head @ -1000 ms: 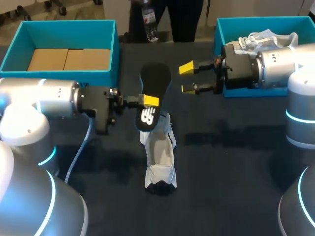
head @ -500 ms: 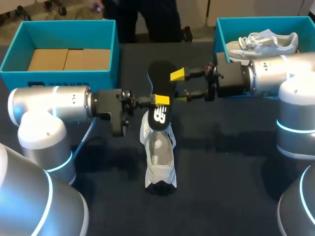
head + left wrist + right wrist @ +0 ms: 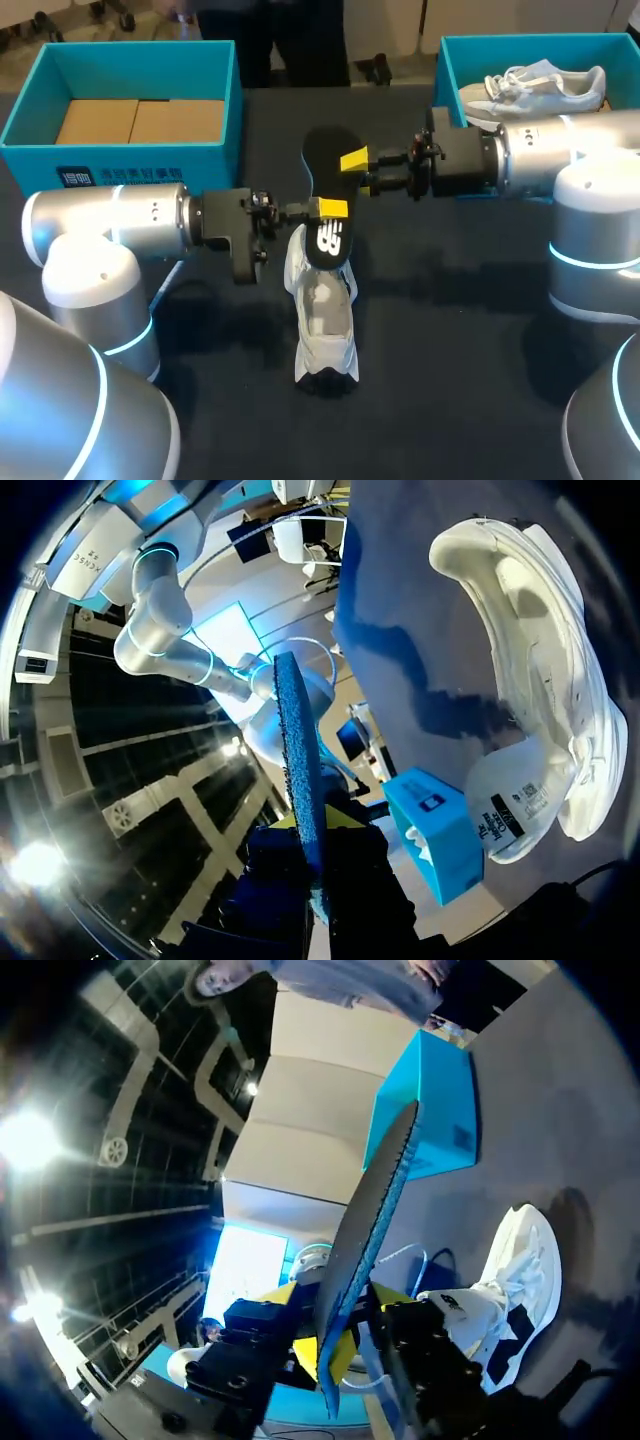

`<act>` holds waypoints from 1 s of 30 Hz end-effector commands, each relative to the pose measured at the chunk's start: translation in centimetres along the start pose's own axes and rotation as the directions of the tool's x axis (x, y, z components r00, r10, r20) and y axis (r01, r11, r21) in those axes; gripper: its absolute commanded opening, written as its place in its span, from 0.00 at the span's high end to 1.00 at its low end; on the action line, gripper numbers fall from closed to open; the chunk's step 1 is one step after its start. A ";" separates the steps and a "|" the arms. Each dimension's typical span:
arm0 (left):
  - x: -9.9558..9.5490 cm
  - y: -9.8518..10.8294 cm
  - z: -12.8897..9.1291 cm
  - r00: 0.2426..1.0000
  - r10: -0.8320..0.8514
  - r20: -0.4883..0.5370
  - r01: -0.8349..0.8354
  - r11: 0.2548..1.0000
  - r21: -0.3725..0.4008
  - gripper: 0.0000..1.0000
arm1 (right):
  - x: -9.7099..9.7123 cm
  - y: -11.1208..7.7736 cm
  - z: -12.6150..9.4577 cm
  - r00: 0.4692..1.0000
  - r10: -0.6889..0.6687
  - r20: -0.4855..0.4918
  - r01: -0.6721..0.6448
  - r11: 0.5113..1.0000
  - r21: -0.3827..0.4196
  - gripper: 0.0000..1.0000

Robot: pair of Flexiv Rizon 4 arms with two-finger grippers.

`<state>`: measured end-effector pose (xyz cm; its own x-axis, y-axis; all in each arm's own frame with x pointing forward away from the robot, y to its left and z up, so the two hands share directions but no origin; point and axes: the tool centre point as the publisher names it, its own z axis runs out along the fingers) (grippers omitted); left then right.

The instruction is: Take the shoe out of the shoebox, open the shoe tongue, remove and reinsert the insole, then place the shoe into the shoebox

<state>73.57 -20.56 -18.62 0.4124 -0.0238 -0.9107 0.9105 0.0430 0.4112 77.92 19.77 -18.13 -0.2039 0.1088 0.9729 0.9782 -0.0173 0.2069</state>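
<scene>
1. At the far left of the table (image 3: 450, 350) you have a teal shoebox (image 3: 140, 155) with brown cardboard (image 3: 140, 120) lying in it.
2. Your left hand (image 3: 328, 208) comes in from the left and is clamped on the lower part of the insole (image 3: 322, 160). One yellow tip shows on the black face, just above the white logo.
3. The insole is held up in the air over the middle of the table. Its face is black. In the wrist views its other side is blue and rough. Its lower end hangs over the mouth of the shoe, and you cannot tell whether it touches.
4. The shoe (image 3: 322, 325) is white and stands on its sole on the table, right under the insole, with its mouth open upward.
5. Your right hand (image 3: 362, 172) is at the insole's upper half, coming in from the right. It is closing but has not yet clamped the insole.
6. At the far right, a second teal shoebox (image 3: 445, 60) holds another white laced shoe (image 3: 540, 85).
</scene>
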 end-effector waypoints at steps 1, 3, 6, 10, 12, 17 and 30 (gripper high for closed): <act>0.1 0.0 0.3 1.000 0.005 0.002 -0.005 1.000 -0.006 1.00 | -0.4 0.3 0.6 1.000 0.006 -0.003 -0.006 1.000 0.004 0.67; 0.1 0.0 0.3 1.000 0.009 0.001 -0.009 1.000 -0.007 1.00 | -0.5 0.4 0.6 1.000 0.008 -0.004 -0.008 1.000 0.007 0.72; 0.1 0.1 0.3 1.000 0.012 0.002 -0.012 1.000 -0.010 1.00 | -0.6 0.5 0.6 1.000 0.011 -0.007 -0.011 1.000 0.008 0.76; 0.1 0.3 0.1 1.000 0.015 0.000 -0.015 1.000 -0.011 1.00 | -0.6 0.5 0.5 1.000 0.015 -0.008 -0.015 1.000 0.007 0.77; 0.2 0.4 0.0 1.000 0.018 -0.004 -0.018 1.000 -0.012 1.00 | -0.6 0.6 0.4 1.000 0.015 -0.009 -0.015 1.000 0.004 0.77; 0.4 0.5 -0.1 1.000 0.023 -0.015 -0.023 1.000 -0.016 1.00 | -0.9 0.7 0.5 1.000 0.021 -0.016 -0.021 1.000 0.002 0.77; 0.6 0.4 0.3 0.998 0.064 -0.030 -0.064 0.998 -0.001 1.00 | -0.6 0.6 0.5 0.996 0.093 -0.015 -0.093 0.996 0.001 0.92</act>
<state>74.13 -20.61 -18.83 0.4664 0.0090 -0.8845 0.8834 0.0461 0.4663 78.70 20.07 -18.75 -0.1161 0.0874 0.9894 0.9926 -0.0261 0.1188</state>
